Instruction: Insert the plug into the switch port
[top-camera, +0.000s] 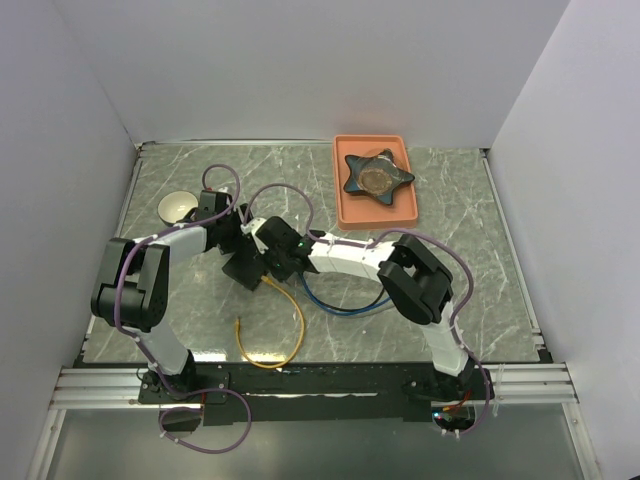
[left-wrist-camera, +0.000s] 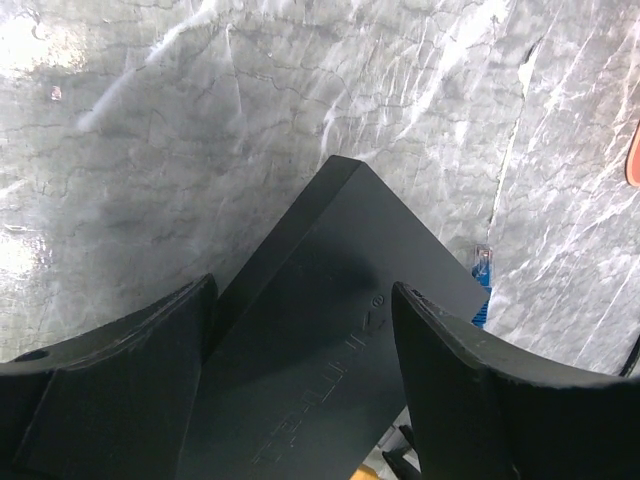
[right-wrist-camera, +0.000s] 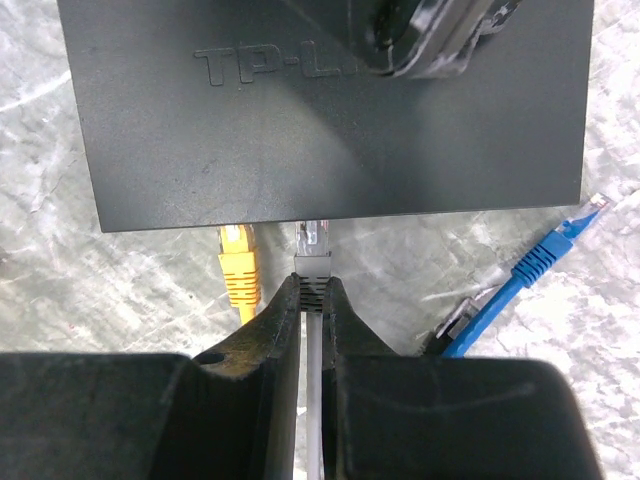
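The flat black switch box (right-wrist-camera: 330, 130) lies on the marble table; it also shows in the top view (top-camera: 243, 270). Its sockets are hidden under its near edge. My right gripper (right-wrist-camera: 312, 283) is shut on a grey plug (right-wrist-camera: 314, 240), whose clear tip meets the middle of that edge. How deep it sits is hidden. A yellow plug (right-wrist-camera: 238, 265) meets the same edge just to its left. My left gripper (left-wrist-camera: 300, 290) is open at the box (left-wrist-camera: 330, 330), one finger over its top face. In the top view both grippers (top-camera: 232, 245) (top-camera: 272, 262) meet at the box.
A blue plug (right-wrist-camera: 560, 245) lies loose on the table right of the grey one. Yellow cable (top-camera: 290, 310) and blue cable (top-camera: 340, 305) loop toward the near edge. An orange tray (top-camera: 345, 210) holding a dark star-shaped object (top-camera: 377, 177) stands at the back. A small bowl (top-camera: 176, 207) sits far left.
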